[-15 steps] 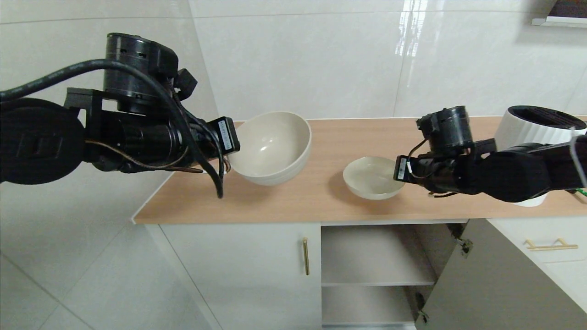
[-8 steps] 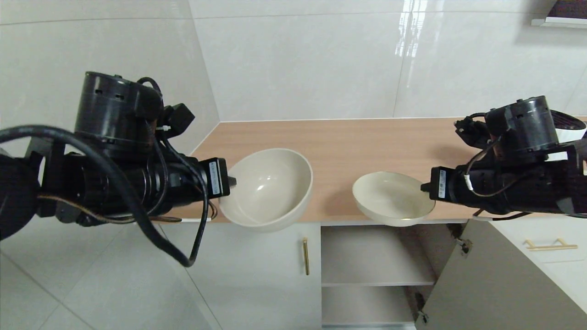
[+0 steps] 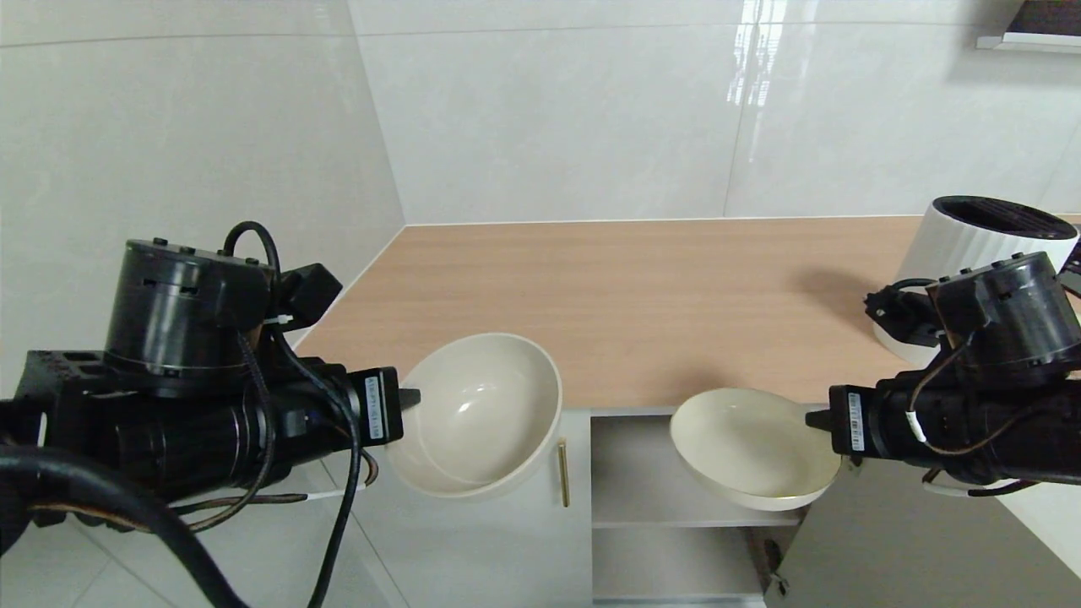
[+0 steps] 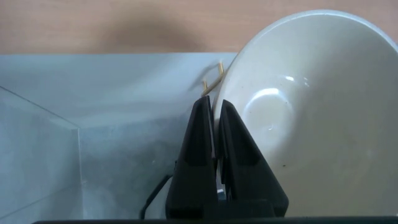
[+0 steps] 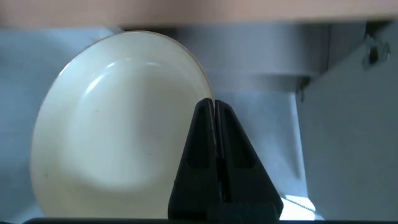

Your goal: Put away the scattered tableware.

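Head view: left jaws are clamped on the rim of the deep bowl (image 3: 477,414), one side inside the wall and one outside. The rim is the only thin edge to pinch. The bowl hangs in the air just left of the open cabinet (image 3: 650,481), in front of the shut door with the brass handle (image 3: 562,473), mouth tipped up. I reckon it's parked there so the opening is free for the other arm.

Right jaws are clamped on the rim of the shallow bowl (image 3: 752,447). It hangs right in front of the cabinet's upper shelf, near level, so it looks lined up to go in first. The counter (image 3: 625,295) runs above the cabinet. A white ribbed pot (image 3: 971,236) stands up and right of the cabinet, well apart from both bowls.

Left wrist view: jaws are pinched near together with the deep bowl's (image 4: 311,112) rim between them. The handle (image 4: 214,78) is just past that rim, so door clearance looks tight.

Right wrist view: jaws are pinched tight on the shallow bowl's (image 5: 118,118) edge. The cabinet's open door (image 5: 354,124) stands off to one side, apart from the bowl.
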